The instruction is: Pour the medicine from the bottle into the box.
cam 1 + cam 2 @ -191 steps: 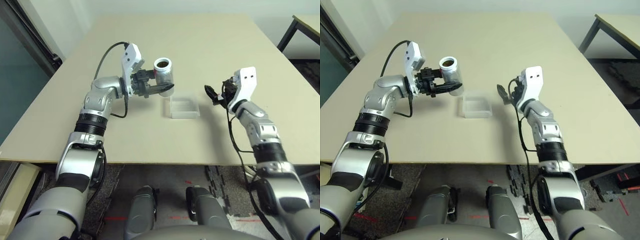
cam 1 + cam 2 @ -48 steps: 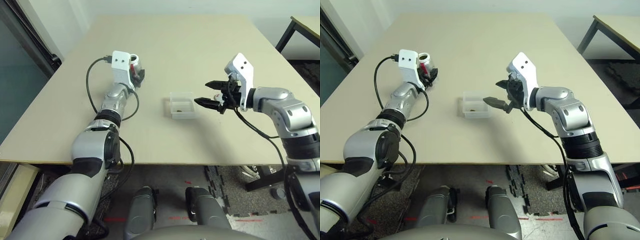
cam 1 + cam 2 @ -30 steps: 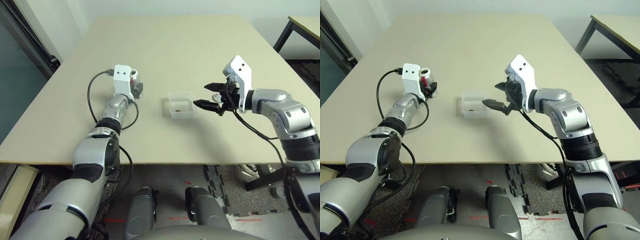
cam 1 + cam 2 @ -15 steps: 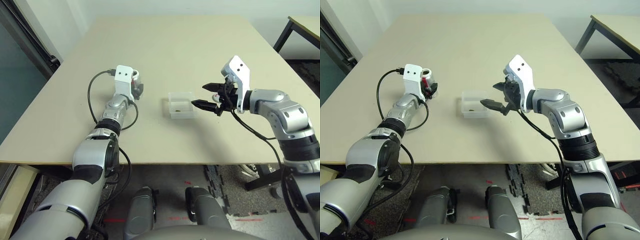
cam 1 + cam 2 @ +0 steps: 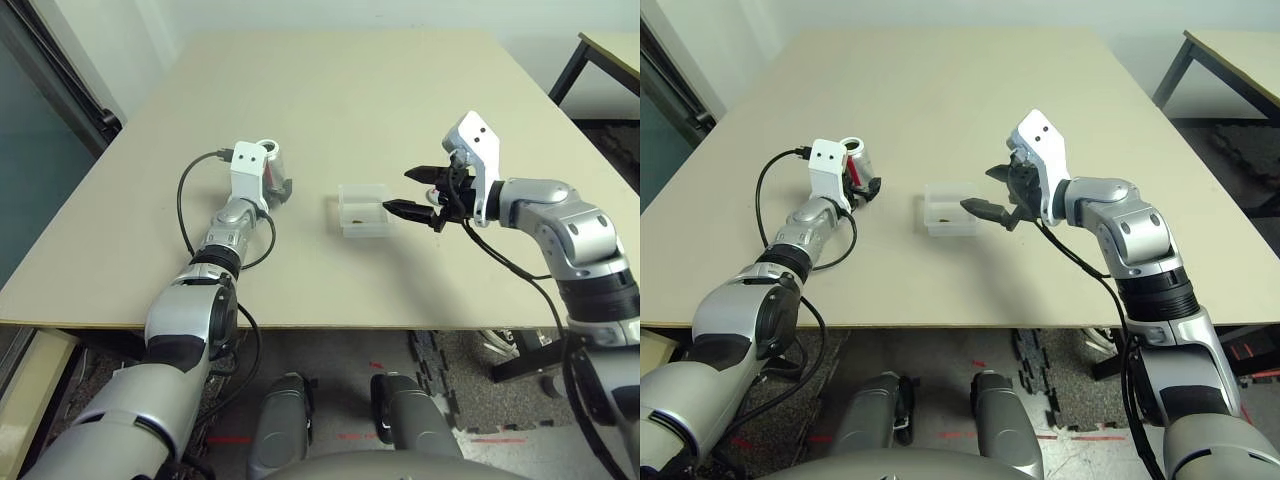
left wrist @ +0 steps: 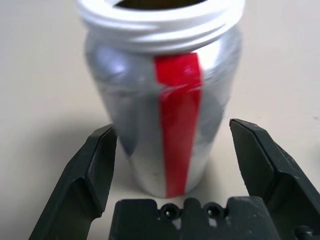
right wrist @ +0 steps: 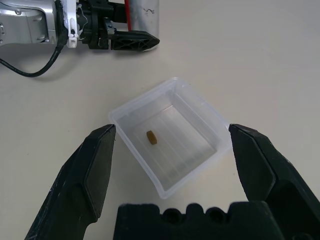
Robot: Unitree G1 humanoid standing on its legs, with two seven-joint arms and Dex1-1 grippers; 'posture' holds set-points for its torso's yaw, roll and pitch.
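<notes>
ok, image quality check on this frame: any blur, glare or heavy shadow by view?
Left wrist view: the bottle is soft, out of focus, with bright glare patches on its silver side. Right wrist view: the box and the medicine are sharp; the fingers are sharp too. Left eye view: even light, soft shadow on the table under the right gripper.

Box [image 5: 363,210] on surface [image 5: 400,100], just off the tips of right pincer [image 5: 414,192], on its left. Medicine [image 7: 151,138] inside box, lying on its floor. Bottle [image 6: 162,95] upright on surface between the spread fingers of left pincer [image 6: 175,155], not touched by either. Bottle and left pincer well left of box; box between the two pincers.
</notes>
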